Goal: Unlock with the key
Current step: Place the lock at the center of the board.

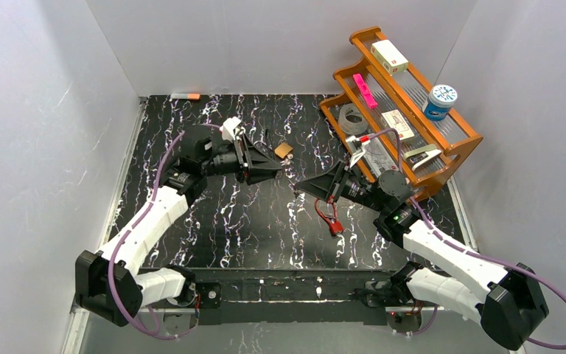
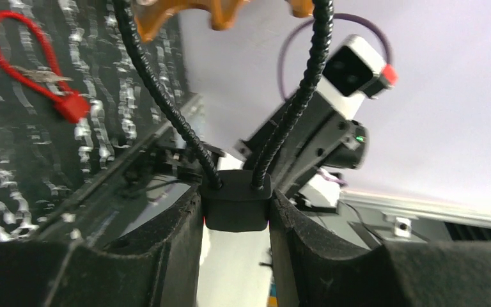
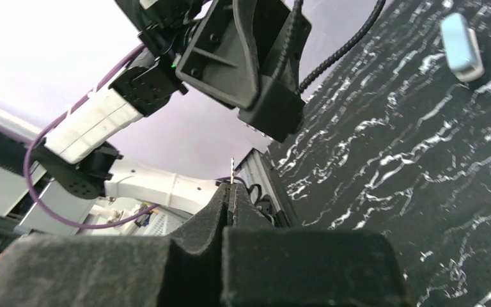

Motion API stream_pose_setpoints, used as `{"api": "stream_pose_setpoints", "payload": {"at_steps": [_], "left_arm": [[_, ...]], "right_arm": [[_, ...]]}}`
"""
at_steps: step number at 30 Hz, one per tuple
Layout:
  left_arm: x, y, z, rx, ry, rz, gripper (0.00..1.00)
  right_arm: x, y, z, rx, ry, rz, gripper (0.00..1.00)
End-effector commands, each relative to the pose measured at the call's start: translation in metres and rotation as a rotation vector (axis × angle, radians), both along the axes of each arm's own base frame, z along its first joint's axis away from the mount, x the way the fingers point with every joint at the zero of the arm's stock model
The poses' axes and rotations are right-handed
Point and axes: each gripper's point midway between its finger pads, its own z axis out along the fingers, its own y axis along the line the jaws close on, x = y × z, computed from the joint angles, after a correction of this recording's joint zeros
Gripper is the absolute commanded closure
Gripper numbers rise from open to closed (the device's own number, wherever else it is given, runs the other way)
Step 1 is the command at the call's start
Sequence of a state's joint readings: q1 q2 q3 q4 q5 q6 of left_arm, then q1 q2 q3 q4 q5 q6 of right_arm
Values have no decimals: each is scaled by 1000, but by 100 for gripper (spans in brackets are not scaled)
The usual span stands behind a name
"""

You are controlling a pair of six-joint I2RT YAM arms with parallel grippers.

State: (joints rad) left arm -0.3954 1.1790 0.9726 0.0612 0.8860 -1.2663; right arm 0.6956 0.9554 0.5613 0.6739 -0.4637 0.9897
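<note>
My left gripper [image 1: 280, 168] is shut on a small black padlock [image 2: 236, 208] with a black cable shackle [image 2: 166, 102] looping up from it. It holds the lock above the mat's middle. My right gripper [image 1: 300, 186] faces it from the right and is shut on a thin metal key [image 3: 232, 169], whose blade sticks out past the fingertips. The key tip is a short gap from the lock [image 3: 273, 107], not touching. A red cable lock [image 1: 329, 219] with its own key lies on the mat below the right gripper; it also shows in the left wrist view [image 2: 35, 67].
A wooden rack [image 1: 453, 158] stands at the back right with a tape roll, a pink item, a white box and a blue jar with a white lid. A small brown piece [image 1: 284, 150] lies behind the grippers. A white-and-orange item [image 1: 185, 96] lies at the back wall.
</note>
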Motion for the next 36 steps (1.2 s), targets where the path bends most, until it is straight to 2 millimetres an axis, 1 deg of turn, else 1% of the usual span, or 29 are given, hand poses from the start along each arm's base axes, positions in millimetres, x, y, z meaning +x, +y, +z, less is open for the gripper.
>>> {"api": "stream_pose_setpoints", "payload": {"at_steps": [1,5,7,8,10,11,13,16,18,19,22,23,24,27,28,29,31,33,35,36], "left_arm": [[6,13,-62,176,-34,65,100],[12,20,-135,353,47,109,100],[12,26,-165,507,49,110,100],[13,31,-179,610,52,116,100],[14,42,-203,820,53,118,100],[11,50,-215,925,75,111,100],[9,61,-240,1086,123,81,100],[3,74,-278,1277,186,8,100],[1,78,-289,1356,192,-22,100],[2,79,-291,1388,178,-31,97],[5,81,-290,1456,151,-36,81],[6,81,-288,1462,143,-37,74],[7,81,-287,1466,140,-34,63],[9,84,-278,1479,122,-25,39],[11,85,-274,1485,111,-15,32],[13,86,-269,1489,101,-7,28],[17,85,-258,1477,74,8,24],[22,79,-244,1442,40,29,25],[30,70,-229,1380,-15,53,28],[35,64,-222,1341,-47,72,33]], "right_arm": [[15,-5,-27,-76,44,-91,99],[18,-7,-47,-115,98,-113,99],[19,-7,-55,-133,120,-119,99],[19,-7,-57,-140,126,-120,99],[21,-8,-63,-152,142,-131,99],[21,-8,-65,-157,148,-135,99],[22,-8,-70,-164,165,-136,99],[22,-8,-69,-154,185,-134,99],[22,-7,-65,-149,184,-130,99],[22,-7,-64,-151,183,-129,99],[22,-8,-63,-158,177,-135,99],[23,-9,-63,-158,176,-138,99],[22,-9,-64,-158,178,-140,99],[22,-10,-64,-160,181,-139,99],[21,-10,-64,-160,181,-138,99],[21,-10,-65,-161,182,-138,99],[22,-10,-65,-162,181,-139,99],[21,-10,-67,-165,186,-138,99],[21,-10,-68,-165,189,-137,99],[21,-10,-69,-165,190,-136,99]]}}
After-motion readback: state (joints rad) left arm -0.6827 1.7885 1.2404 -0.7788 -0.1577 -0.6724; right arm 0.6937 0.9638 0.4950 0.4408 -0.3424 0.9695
